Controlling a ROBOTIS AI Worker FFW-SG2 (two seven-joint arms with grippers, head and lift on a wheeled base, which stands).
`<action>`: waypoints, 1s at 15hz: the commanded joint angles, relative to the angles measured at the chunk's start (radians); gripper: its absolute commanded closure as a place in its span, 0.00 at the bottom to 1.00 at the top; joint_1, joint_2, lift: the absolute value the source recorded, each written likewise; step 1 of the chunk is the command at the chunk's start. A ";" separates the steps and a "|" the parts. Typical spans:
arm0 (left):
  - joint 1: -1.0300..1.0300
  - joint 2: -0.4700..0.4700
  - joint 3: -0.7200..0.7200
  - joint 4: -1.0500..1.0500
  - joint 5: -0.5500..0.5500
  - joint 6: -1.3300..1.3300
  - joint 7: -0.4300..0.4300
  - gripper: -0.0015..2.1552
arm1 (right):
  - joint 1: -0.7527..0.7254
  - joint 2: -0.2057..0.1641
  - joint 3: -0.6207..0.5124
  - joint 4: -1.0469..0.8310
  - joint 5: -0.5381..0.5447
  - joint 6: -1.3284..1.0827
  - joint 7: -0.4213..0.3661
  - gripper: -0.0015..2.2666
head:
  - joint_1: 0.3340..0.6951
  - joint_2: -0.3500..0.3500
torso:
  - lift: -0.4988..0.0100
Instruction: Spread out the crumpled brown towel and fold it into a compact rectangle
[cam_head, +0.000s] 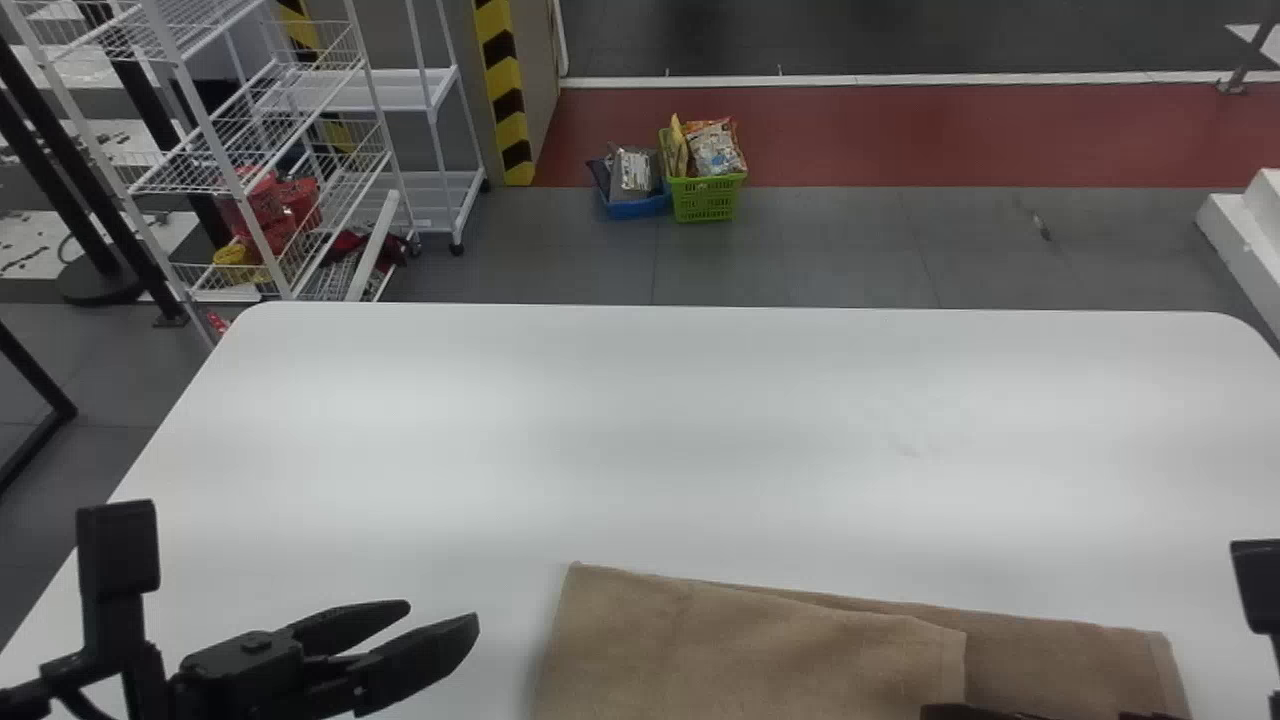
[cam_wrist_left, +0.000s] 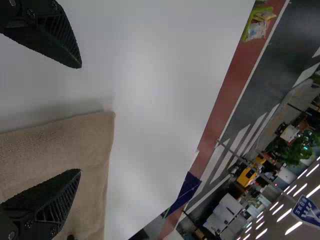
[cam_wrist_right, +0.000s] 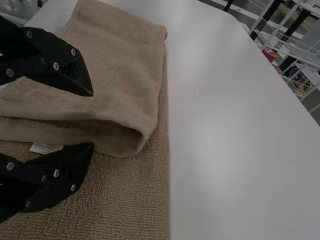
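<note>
My left gripper (cam_head: 443, 615) stands open over the table, left of the brown towel (cam_head: 760, 640). Seen from the left wrist, the open gripper (cam_wrist_left: 80, 118) has one finger over white tabletop and the other over the towel (cam_wrist_left: 55, 145). The towel lies flat at the near edge of the head view, with a folded upper layer on its left and middle; the lower layer sticks out to the right. Dark parts of my right gripper (cam_head: 975, 712) show over it. In the right wrist view, this gripper (cam_wrist_right: 93, 120) is open around the raised, looped fold (cam_wrist_right: 117, 135); a white tag lies beside it.
The white table (cam_head: 600, 430) stretches beyond the towel to its far edge. On the floor past it stand a green basket (cam_head: 705, 198), a blue basket (cam_head: 637, 208) and, at the far left, a white wire rack (cam_head: 285, 150).
</note>
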 joint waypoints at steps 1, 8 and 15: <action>0.002 0.000 0.000 0.000 0.000 0.000 0.000 0.03 | -0.002 0.000 0.005 0.002 0.005 0.002 0.000 0.31 | 1.00 0.61 | 0.73; 0.005 0.000 -0.005 -0.002 0.000 0.000 0.000 0.03 | -0.003 0.006 0.003 0.009 0.004 0.002 -0.006 0.44 | 1.00 0.61 | 0.73; 0.005 0.000 -0.009 -0.002 0.000 0.000 0.000 0.03 | -0.008 0.006 -0.003 0.011 -0.010 0.002 -0.008 0.44 | 1.00 0.60 | 0.73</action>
